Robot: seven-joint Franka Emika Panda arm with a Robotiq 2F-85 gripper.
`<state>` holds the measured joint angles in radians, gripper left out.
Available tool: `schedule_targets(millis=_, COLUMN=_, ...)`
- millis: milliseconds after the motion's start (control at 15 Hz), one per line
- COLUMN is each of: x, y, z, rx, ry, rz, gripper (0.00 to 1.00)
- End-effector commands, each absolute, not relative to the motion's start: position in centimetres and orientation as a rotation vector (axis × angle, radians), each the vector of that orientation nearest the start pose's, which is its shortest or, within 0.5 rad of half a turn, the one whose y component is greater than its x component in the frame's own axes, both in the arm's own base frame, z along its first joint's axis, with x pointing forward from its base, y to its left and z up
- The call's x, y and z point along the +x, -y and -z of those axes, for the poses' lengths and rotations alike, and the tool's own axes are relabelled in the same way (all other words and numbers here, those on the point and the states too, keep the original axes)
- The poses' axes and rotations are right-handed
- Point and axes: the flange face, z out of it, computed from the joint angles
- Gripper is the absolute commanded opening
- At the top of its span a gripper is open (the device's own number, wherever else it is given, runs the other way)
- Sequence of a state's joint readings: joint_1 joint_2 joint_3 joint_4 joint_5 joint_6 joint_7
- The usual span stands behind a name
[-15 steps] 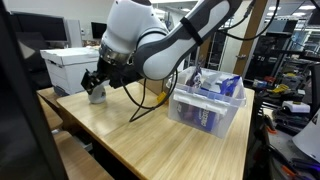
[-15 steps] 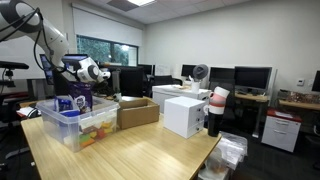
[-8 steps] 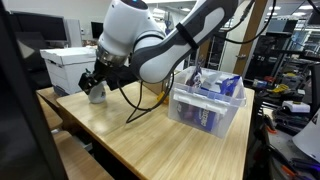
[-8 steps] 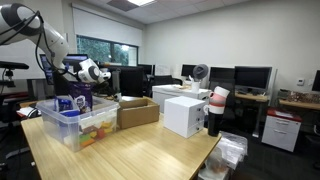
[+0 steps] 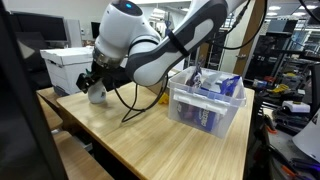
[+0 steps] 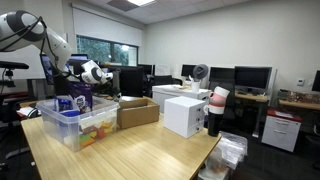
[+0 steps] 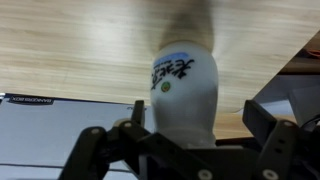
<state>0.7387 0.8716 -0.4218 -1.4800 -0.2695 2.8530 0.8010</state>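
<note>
White bottle (image 7: 185, 95) sits between the two fingers of your end effector (image 7: 192, 122) in the wrist view. Its printed label faces the camera, and its broad far end shows against the wood of the bench (image 7: 70, 40). The fingers stand apart. The one at the left of that view is just beside the bottle's side. The one at the right shows a clear gap to it, so nothing is clamped.

In an exterior view, reading from the left, a white box (image 5: 68, 66) stands behind the bench's (image 5: 150, 140) far left corner. Next comes the bottle (image 5: 97, 94), small and pale, on the bench top near that corner. Your end effector (image 5: 92, 80) is directly over and around it, dark against the white arm. You cannot tell from here whether the bottle is upright or tilted. Well apart to the right, a clear plastic bin (image 5: 207, 105) with packets inside rests on the bench.

In an exterior view from across the room, your end effector (image 6: 74, 71) hangs left of centre beyond the bin (image 6: 68, 124), and the bottle is too small to make out. A cardboard box (image 6: 137, 112) lies to the right of the bin.
</note>
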Motion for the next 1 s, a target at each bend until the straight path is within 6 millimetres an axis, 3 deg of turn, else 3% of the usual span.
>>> schedule_targets(millis=0, x=69.1, y=-32.4, z=-24.0, rx=-3.016, ry=-0.023, rz=1.112, gripper=1.00)
schedule_targets(millis=267, x=69.6, y=-32.3, z=-23.9, rx=-3.016, ry=-0.017, rz=1.141, gripper=1.00)
schedule_targets(millis=800, x=70.3, y=-32.5, z=-25.4, rx=-3.007, ry=0.000, rz=1.150, gripper=1.00)
schedule_targets(millis=867, x=70.3, y=-32.5, z=-25.5, rx=-3.012, ry=0.003, rz=1.141, gripper=0.81)
schedule_targets(millis=933, x=70.3, y=-32.5, z=-25.5, rx=-3.015, ry=0.000, rz=1.131, gripper=0.71)
